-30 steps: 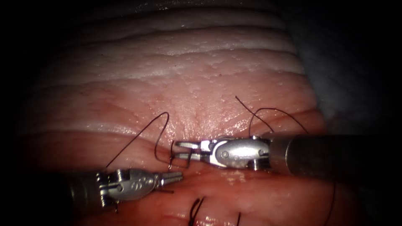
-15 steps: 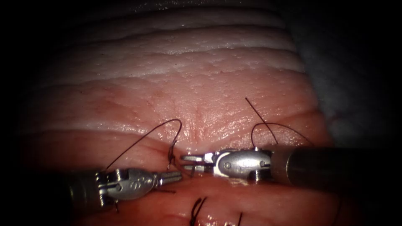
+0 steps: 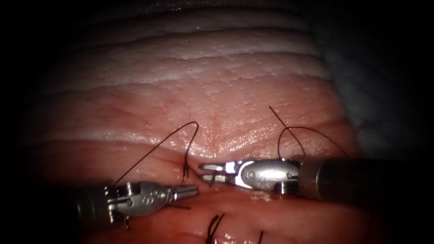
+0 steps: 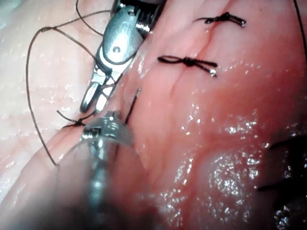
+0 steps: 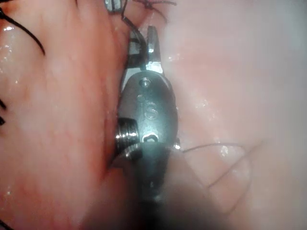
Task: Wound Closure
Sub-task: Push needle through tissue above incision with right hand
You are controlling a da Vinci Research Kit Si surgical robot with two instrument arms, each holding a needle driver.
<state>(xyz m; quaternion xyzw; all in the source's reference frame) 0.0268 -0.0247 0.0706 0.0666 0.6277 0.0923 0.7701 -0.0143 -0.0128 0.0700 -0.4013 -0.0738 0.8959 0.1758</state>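
On the tissue [image 3: 235,90] a dark thread [image 3: 158,144] rises from behind my left tool [image 3: 189,191], arches over and drops to a small knot [image 3: 185,170] at the cut. The left tool lies left of the cut with its jaws shut on the thread, and a short end [image 3: 181,207] sticks out below them. My right tool [image 3: 209,172] comes in from the right with its jaws open just right of the knot, a short bit of thread [image 3: 210,181] by the lower jaw. The left wrist view has the right tool [image 4: 93,98] with thread across its jaws. Those jaws [image 5: 144,45] appear again, seen from behind, in the right wrist view.
More thread forms a loop [image 3: 294,133] above the right tool's wrist, with a free end [image 3: 272,110] pointing up. Tied stitches [image 3: 212,225] sit lower along the cut, and two tied stitches [image 4: 188,61] lie beyond the tools in the left wrist view. Wet red fluid glistens on the tissue [image 4: 230,158].
My right tool has drawn back to the right, and its lower jaw still has the thread around it. The arch of thread and the loop over its wrist have shifted right. The left tool stayed put.
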